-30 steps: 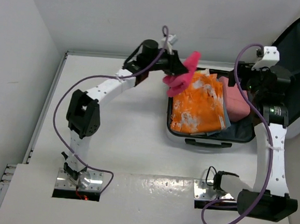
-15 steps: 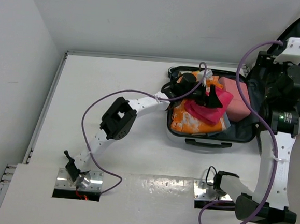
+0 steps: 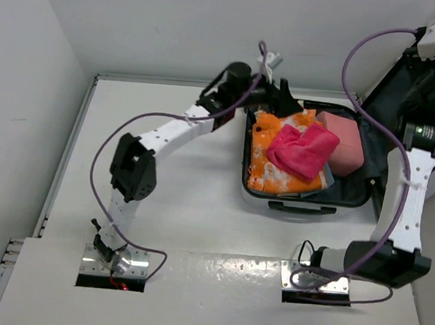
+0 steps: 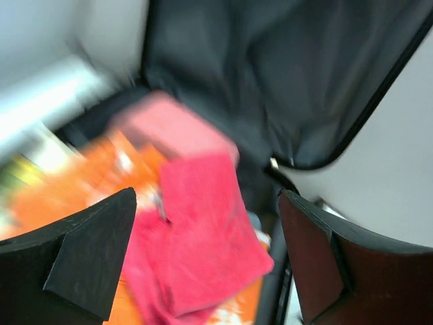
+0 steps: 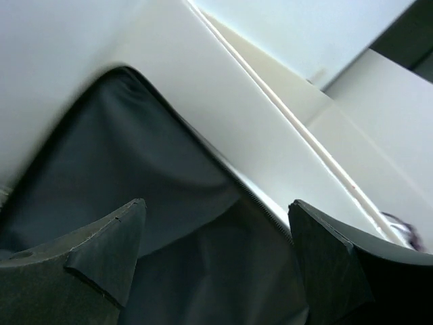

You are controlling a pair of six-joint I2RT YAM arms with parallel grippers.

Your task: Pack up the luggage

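The table (image 3: pixel 167 226) is a plain white slab, a little glossy near the arm bases. A pale rail (image 3: pixel 60 173) runs along its left edge. A white left wall (image 3: pixel 20 79) and a white far wall (image 3: pixel 176 24) close it in, both bare and evenly lit.

The luggage (image 3: pixel 351 189) lies at the far right of the table. Its base is flat, with the carry handle on the near side. The lid (image 3: pixel 404 87) stands up off the right side, and its dark grey lining faces the arms. An orange garment (image 3: pixel 266 166) fills the left part of the base. A bright pink cloth (image 3: pixel 303 149) lies crumpled on top of it. A dusty pink block (image 3: pixel 344 138) sits at the far right of the base, touching the cloth. (The left wrist view is smeared by motion, but the same three colours read clearly.)

The left gripper (image 3: pixel 288 106) hovers over the far left corner of the luggage, above the rim. Its wrist view shows the fingers spread wide with nothing between them, and the pink cloth lies below. The right gripper (image 5: pixel 213 210) is raised beside the lid. Its fingers are also apart and empty, with the grey lining and a white wall beyond them. A purple cable (image 3: pixel 97 160) loops off the left arm, and another arcs over the right arm.
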